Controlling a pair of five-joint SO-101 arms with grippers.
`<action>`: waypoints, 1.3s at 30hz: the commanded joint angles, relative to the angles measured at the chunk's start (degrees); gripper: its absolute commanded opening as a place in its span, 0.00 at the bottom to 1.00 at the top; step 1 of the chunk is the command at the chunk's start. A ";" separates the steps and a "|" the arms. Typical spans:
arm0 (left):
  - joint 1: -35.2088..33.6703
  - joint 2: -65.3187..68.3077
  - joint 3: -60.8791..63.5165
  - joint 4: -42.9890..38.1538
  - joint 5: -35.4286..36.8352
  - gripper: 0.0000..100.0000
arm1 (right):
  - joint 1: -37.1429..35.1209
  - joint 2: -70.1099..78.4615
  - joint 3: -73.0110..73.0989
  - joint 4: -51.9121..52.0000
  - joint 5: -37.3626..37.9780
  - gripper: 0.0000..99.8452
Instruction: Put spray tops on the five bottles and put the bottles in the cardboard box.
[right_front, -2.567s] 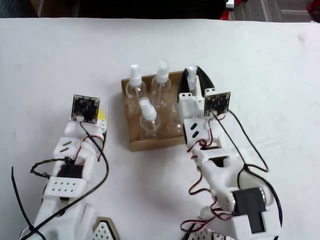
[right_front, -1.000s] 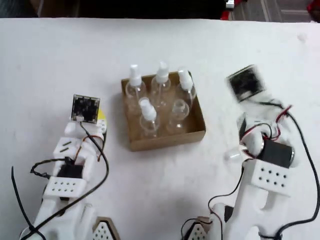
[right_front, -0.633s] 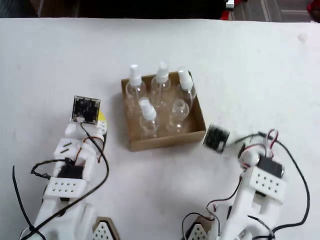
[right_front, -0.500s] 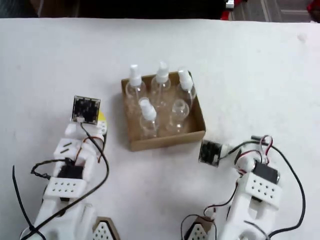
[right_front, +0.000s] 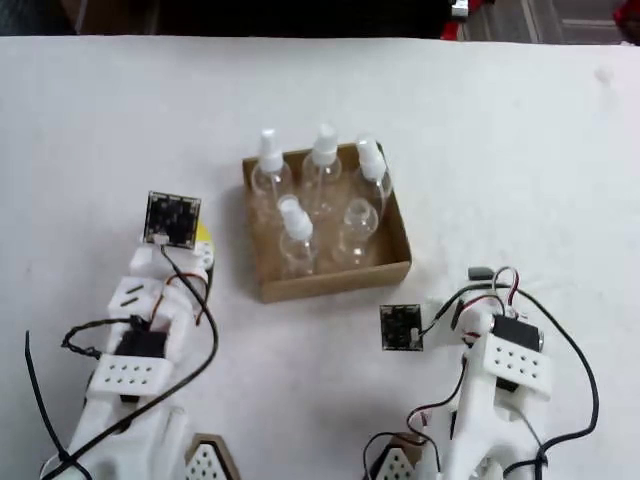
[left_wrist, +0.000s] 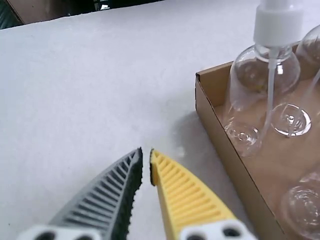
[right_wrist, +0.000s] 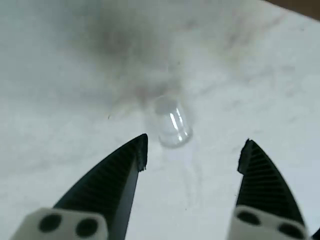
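— Where do you have the box?

— I see the box (right_front: 335, 280) at the middle of the table (right_front: 520, 130), behind my two arms and between them. Five bottles (right_front: 322, 178) stand in it: three along the back wall, two in front of them.

— And your grippers?

— My left gripper (left_wrist: 145, 152) sits just left of the box, near its left wall. My right gripper (right_wrist: 195, 142) is off the box's front right corner, above the table. A small cap (right_wrist: 171, 127) lies on the table just ahead of the gap between its fingers, touching neither.
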 joint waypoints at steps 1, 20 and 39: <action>0.66 -0.22 -0.53 -1.85 -0.62 0.03 | -0.48 4.09 -0.97 -3.82 0.88 0.27; 0.66 -0.22 -0.53 -1.85 -0.62 0.03 | 1.19 24.13 -9.41 -9.71 0.44 0.04; 0.84 -0.31 -0.53 -1.85 -0.62 0.03 | -2.42 20.00 -56.62 22.20 -34.81 0.02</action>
